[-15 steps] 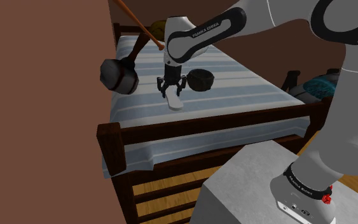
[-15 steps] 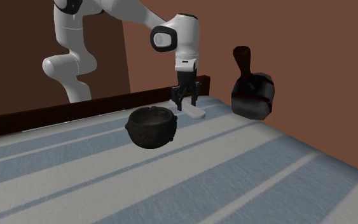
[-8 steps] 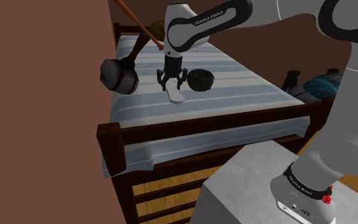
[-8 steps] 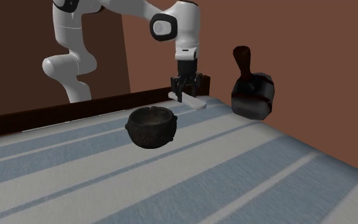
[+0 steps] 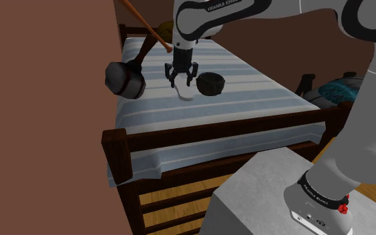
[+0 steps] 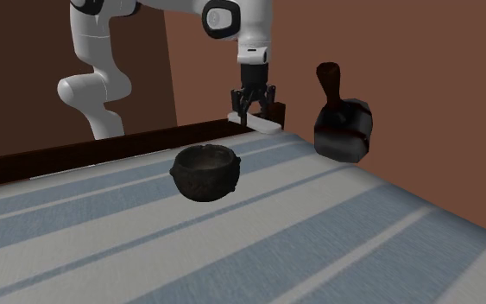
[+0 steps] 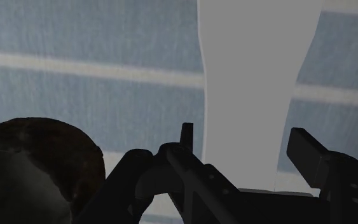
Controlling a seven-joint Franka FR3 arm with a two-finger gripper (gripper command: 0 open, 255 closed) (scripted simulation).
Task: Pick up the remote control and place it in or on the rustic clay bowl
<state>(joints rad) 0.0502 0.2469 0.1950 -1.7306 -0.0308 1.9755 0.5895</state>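
The tool [image 5: 181,81] grips the middle of the remote control [image 6: 266,123], a plain white slab hanging above the striped bed [image 5: 253,83].

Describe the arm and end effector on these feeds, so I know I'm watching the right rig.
The arm is white, with rounded links and dark joints. White Franka Emika lettering sits on a dark strip along the forearm, and a black band with small red parts rings the base. The end effector is all black, with two slim fingers.
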